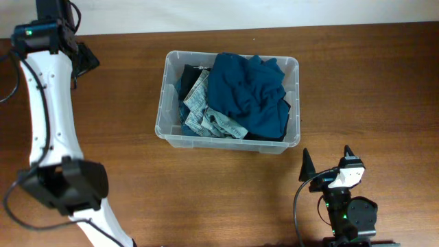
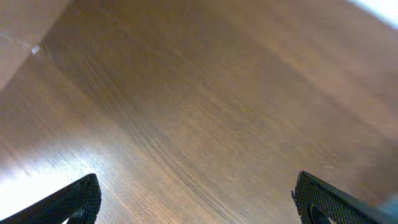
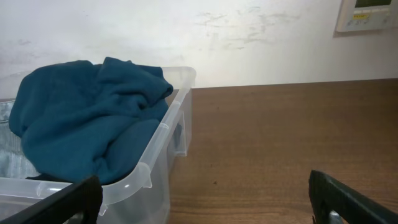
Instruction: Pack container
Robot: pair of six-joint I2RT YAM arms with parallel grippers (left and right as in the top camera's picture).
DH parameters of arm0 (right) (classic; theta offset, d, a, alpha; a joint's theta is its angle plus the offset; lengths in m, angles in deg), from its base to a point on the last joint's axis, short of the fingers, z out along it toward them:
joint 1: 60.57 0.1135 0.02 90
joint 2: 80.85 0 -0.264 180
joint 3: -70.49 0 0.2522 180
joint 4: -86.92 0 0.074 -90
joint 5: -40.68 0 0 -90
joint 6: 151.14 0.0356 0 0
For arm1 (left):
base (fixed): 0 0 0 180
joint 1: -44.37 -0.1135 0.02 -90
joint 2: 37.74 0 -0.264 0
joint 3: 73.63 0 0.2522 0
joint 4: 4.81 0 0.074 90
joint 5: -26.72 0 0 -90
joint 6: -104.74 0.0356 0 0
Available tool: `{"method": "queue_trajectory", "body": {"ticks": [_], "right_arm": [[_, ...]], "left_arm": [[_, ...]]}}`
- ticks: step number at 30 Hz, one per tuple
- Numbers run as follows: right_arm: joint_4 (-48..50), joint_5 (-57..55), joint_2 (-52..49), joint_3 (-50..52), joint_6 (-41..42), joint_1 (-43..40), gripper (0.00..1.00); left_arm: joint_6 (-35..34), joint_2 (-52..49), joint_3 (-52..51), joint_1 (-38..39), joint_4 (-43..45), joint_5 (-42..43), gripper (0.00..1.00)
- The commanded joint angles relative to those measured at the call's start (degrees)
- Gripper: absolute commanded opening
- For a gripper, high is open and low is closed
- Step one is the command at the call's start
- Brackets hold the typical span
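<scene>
The clear plastic container stands at the middle of the wooden table. A teal garment lies bunched in its right half, over light washed denim and a dark garment. My left gripper is at the far left corner, open over bare wood, well apart from the container. My right gripper is open, just in front of the container's near right corner. In the right wrist view the gripper holds nothing, with the container's rim and the teal garment to its left.
The white left arm runs along the table's left side from its base. A black cable loops beside the right arm's base. A pale wall with a white wall unit lies beyond the table's far edge.
</scene>
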Motion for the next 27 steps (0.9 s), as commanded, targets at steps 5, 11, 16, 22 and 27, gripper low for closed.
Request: {"method": "queue_trajectory", "body": {"ticks": [5, 11, 16, 22, 27], "right_arm": [[-0.39, -0.37, 0.55, 0.26, -0.26, -0.46, 0.99], [-0.39, -0.37, 0.55, 0.26, -0.26, -0.46, 0.99], [-0.39, -0.37, 0.55, 0.26, -0.26, -0.48, 0.99], [-0.39, -0.37, 0.55, 0.26, -0.26, -0.46, 0.99], [-0.39, -0.37, 0.55, 0.26, -0.26, -0.46, 0.99]], "left_arm": [[0.02, 24.61, 0.28, 9.57, -0.04, -0.33, 0.99], [0.02, 38.97, 0.28, 13.2, -0.04, -0.33, 0.99], [0.02, 49.2, 0.28, 13.68, -0.07, -0.35, 0.99], [0.04, 63.78, 0.28, 13.66, -6.51, -1.22, 0.99], [0.04, 67.95, 0.28, 13.66, -15.63, -1.88, 0.99]]}}
